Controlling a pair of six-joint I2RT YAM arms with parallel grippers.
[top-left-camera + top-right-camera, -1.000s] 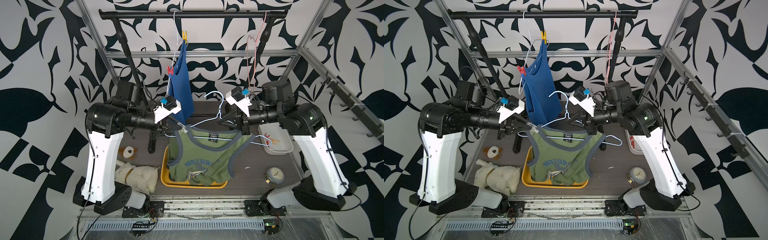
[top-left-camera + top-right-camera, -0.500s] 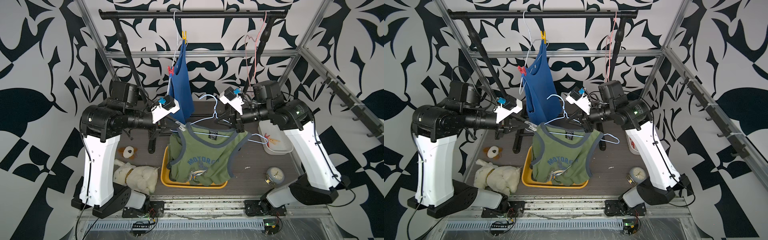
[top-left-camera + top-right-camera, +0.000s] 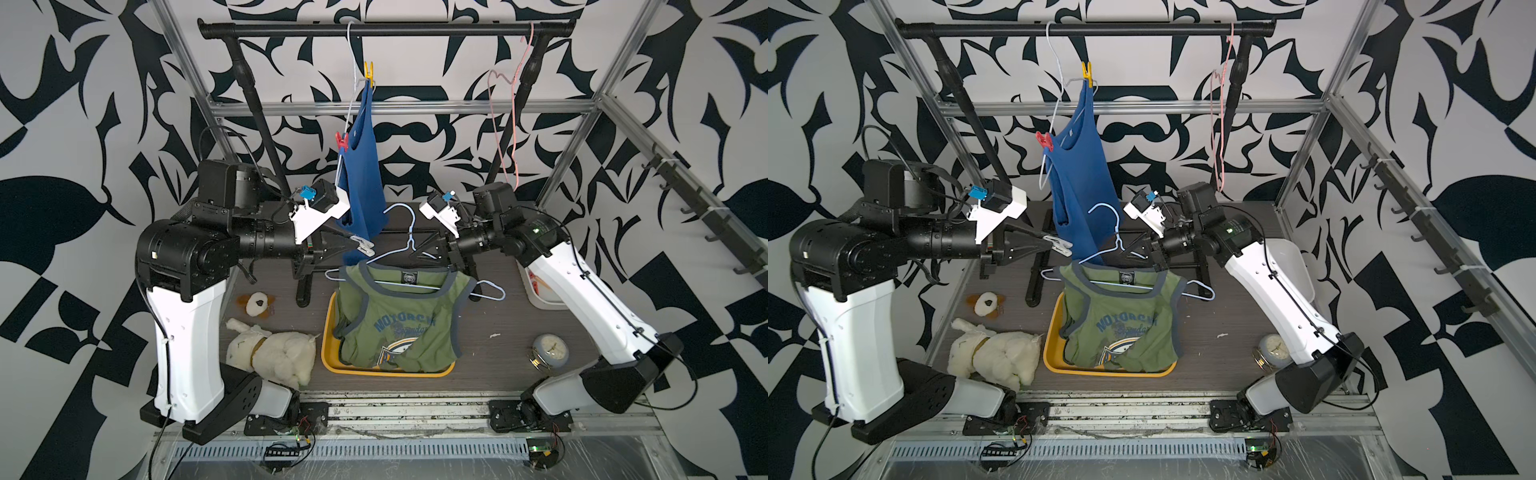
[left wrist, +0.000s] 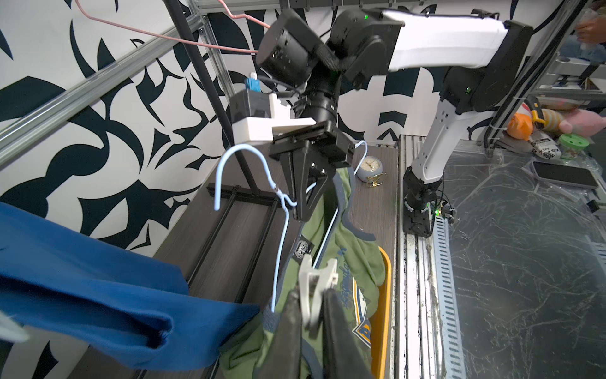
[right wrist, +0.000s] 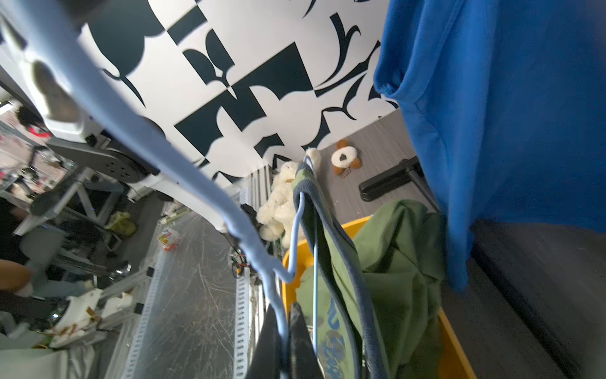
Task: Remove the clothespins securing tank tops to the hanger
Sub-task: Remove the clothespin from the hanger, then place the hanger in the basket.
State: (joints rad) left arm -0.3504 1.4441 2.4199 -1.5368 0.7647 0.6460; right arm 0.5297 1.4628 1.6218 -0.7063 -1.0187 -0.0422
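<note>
Plastic pegs show in three colours. A yellow peg (image 3: pixel 368 70) and a red peg (image 3: pixel 342 140) clip the straps of the blue top (image 3: pixel 363 183) to a thin white hanger (image 3: pixel 1060 68) on the black rail (image 3: pixel 386 30). A pale grey peg (image 4: pixel 316 285) sits pinched in the left gripper (image 4: pixel 310 297).

That gripper is almost closed on the peg's handle end. It holds the peg just beside the shoulder of the light-blue hanger (image 5: pixel 137 129) nearest the left arm; whether peg and wire touch I cannot tell. The right gripper (image 5: pixel 282 315) is clamped tight on that hanger's shoulder wire just beside the twisted neck and holds it up.

From it hangs the green top (image 3: pixel 395 316), a soft knit with grey-blue trim and a chest print. Its hem lies crumpled in the yellow tray (image 3: pixel 328 361). A pink wire hanger (image 3: pixel 505 124) dangles from the rail.

The tabletop (image 3: pixel 490 316) is dark grey wood grain. On it lie a fluffy cream plush dog (image 3: pixel 274 353), a small plush head (image 3: pixel 257 303), a round clock (image 3: pixel 550 351) and a white bin (image 3: pixel 540 291). Black-and-white leaf-patterned walls and an aluminium frame enclose the cell.
</note>
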